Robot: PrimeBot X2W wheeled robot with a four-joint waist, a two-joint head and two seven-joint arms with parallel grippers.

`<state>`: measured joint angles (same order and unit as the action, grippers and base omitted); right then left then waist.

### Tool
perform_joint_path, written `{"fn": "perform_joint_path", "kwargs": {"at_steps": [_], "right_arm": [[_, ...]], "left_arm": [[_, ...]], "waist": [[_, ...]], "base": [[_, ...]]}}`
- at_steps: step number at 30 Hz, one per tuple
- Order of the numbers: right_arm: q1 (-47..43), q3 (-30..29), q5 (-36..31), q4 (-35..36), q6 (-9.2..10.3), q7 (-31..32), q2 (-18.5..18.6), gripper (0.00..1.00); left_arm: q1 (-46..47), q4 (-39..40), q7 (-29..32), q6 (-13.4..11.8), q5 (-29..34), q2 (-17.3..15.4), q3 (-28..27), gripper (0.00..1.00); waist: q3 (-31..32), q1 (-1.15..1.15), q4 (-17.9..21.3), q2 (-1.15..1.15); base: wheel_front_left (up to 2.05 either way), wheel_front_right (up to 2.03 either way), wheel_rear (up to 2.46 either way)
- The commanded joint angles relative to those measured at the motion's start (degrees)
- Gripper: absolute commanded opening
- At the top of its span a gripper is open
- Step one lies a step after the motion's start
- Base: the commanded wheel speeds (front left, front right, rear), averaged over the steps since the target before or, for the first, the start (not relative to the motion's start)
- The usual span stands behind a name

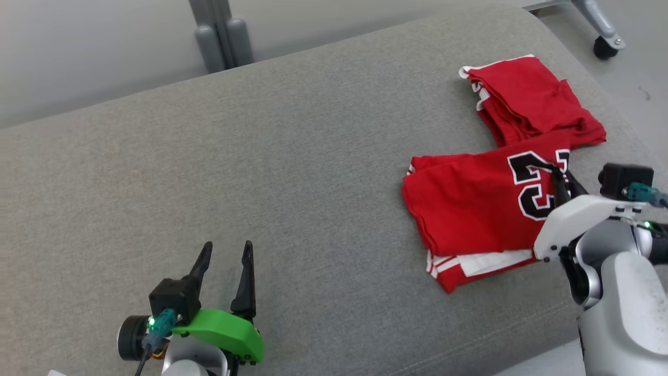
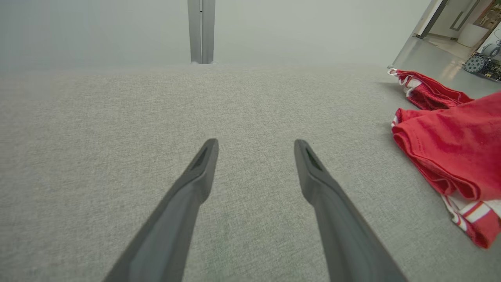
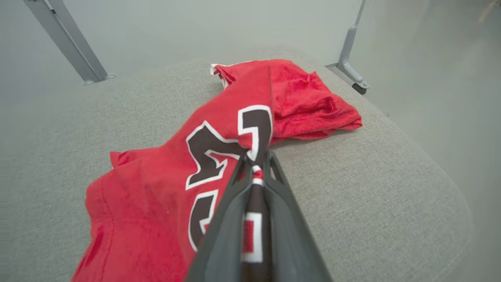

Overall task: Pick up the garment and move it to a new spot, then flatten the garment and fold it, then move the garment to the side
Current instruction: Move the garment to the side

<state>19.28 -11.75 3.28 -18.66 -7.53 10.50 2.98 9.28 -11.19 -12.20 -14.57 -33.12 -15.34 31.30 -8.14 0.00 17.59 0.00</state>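
Observation:
The garment (image 1: 469, 203) is a red jersey with black, white-edged numbers and white trim, lying partly folded on the right side of the grey cushion (image 1: 261, 172). My right gripper (image 1: 561, 175) is shut on the garment at its right edge, beside the numbers. In the right wrist view the fabric (image 3: 219, 149) is pinched between the fingers (image 3: 235, 196) and pulled up into a ridge. My left gripper (image 1: 227, 250) stands open over bare cushion at the lower left, well apart from the garment (image 2: 450, 149), nothing between its fingers (image 2: 195, 176).
The cushion's rounded right edge (image 3: 430, 164) drops to a grey floor. A grey metal post (image 1: 219, 36) rises behind the cushion, and a chair leg with a castor (image 1: 605, 44) stands at the upper right. Bare cushion stretches across the left and middle.

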Motion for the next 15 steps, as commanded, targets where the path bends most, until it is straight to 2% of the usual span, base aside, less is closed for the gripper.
{"fn": "perform_joint_path", "kwargs": {"at_steps": [1,7,15], "right_arm": [[2.2,0.2,-0.4,0.3,0.11,0.4,0.7,0.00],[10.0,0.1,-1.2,-4.2,0.11,3.0,3.9,0.00],[18.6,1.1,-2.9,-12.4,0.11,5.3,11.6,0.00]], "left_arm": [[-0.7,-0.1,-0.4,0.0,-0.5,-0.1,-0.2,1.00],[-1.3,-0.3,-0.8,0.2,-0.7,0.7,0.2,1.00],[-0.8,-1.0,-1.3,0.4,-0.5,1.2,0.5,1.00]], "waist": [[1.8,0.00,-3.9,0.00],[2.5,0.00,-7.8,0.00],[1.4,0.00,-11.8,0.00]], "base": [[0.00,0.00,0.00],[0.00,0.00,0.00],[0.00,0.00,0.00]]}}
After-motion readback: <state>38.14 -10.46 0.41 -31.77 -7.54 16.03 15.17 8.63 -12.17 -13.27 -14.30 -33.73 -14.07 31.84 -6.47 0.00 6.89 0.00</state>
